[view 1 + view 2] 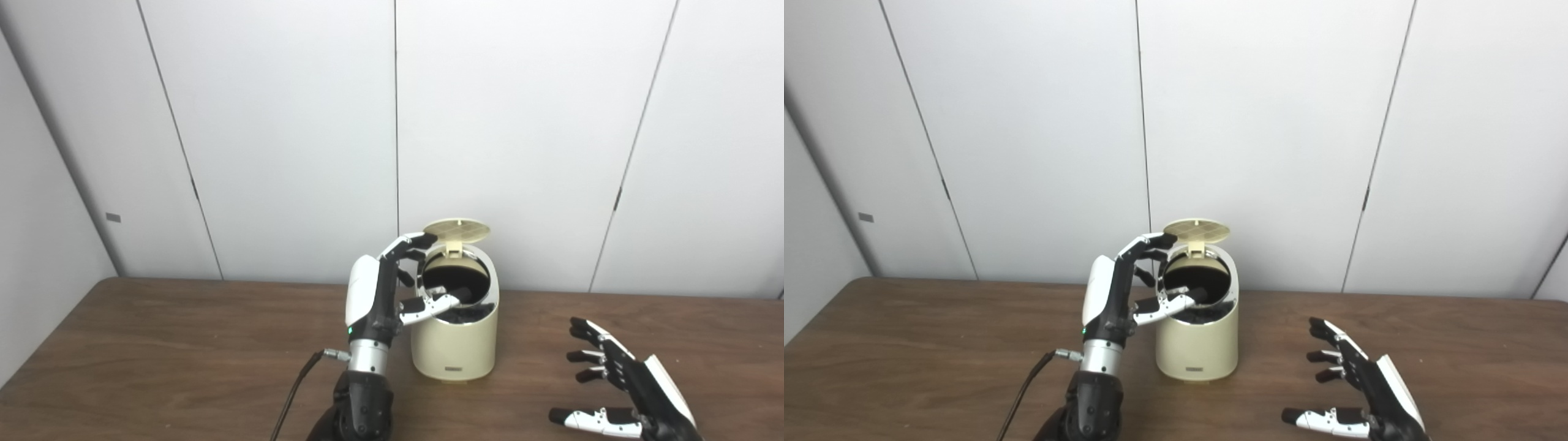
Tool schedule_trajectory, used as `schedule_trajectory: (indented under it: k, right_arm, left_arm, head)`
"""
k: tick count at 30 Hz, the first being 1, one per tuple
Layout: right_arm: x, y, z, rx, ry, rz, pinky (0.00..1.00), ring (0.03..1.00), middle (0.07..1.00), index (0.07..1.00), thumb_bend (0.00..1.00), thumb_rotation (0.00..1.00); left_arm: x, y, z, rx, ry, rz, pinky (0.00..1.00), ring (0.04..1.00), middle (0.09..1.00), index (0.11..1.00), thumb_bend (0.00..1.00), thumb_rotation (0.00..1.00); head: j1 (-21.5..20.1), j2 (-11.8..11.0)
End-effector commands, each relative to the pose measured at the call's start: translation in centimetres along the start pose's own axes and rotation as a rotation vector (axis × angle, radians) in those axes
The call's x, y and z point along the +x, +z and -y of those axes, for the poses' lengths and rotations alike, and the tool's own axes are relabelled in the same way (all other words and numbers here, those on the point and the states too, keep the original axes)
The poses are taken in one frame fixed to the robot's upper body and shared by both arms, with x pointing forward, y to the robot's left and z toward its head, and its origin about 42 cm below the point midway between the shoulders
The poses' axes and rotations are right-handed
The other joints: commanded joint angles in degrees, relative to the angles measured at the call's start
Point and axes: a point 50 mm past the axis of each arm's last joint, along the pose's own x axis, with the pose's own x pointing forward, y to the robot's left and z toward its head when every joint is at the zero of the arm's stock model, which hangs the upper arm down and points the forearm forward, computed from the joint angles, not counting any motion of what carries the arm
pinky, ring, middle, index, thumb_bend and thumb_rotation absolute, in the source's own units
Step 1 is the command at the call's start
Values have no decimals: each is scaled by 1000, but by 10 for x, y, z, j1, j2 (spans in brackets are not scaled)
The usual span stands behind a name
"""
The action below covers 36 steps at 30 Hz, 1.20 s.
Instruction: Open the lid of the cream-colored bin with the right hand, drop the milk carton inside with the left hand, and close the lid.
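The cream-colored bin stands on the brown table near the middle, its lid tipped up and open at the back. The inside looks dark; part of the milk carton is visible behind my left thumb. My left hand is raised upright beside the bin's left rim, fingers spread open over the opening and holding nothing. My right hand hovers low over the table to the right of the bin, palm facing left, fingers apart and empty. The bin also shows in the right eye view.
A black cable runs from my left wrist down to the table's front edge. White wall panels stand right behind the table. Bare tabletop lies to the far left and between the bin and my right hand.
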Motion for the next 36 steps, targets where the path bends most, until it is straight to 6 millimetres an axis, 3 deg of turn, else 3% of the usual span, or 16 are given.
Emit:
schedule_trajectory:
  k: [1, 5, 8, 12, 17, 24, 36]
  right_arm:
    - [13, 17, 8, -14, -26, 97, 616, 755, 878, 885, 712, 105]
    - [14, 19, 5, -5, -23, 101, 606, 746, 874, 880, 708, 95]
    - [13, 20, 3, -4, -19, 108, 598, 740, 872, 881, 702, 56]
    - [12, 20, 4, -4, -19, 105, 607, 746, 877, 883, 702, 7]
    - [12, 19, 6, -13, -20, 94, 600, 749, 878, 884, 699, 56]
    - [14, 17, 9, -8, -16, 93, 597, 752, 877, 886, 704, 81]
    - [16, 18, 11, -19, -13, 111, 595, 746, 877, 882, 718, 129]
  left_arm:
    - [3, 13, 1, -40, -16, 40, 610, 683, 712, 734, 864, 218]
    - [-3, 16, -10, -74, 2, 60, 514, 606, 666, 698, 831, 198]
    - [-7, 18, -24, -138, 11, 105, 481, 576, 640, 680, 795, 121]
    - [-7, 18, -42, -234, -13, 162, 508, 618, 669, 692, 759, 113]
    - [-5, 20, -69, -286, -64, 179, 589, 707, 741, 761, 760, 166]
    - [-2, 22, -105, -276, -112, 166, 625, 743, 784, 816, 784, 193]
    - [-14, 8, -135, -237, -184, 110, 661, 767, 819, 865, 818, 210]
  head:
    - [1, -1]
    - [3, -5]
    - [6, -8]
    - [11, -7]
    - [15, -7]
    - [17, -5]
    - [21, -9]
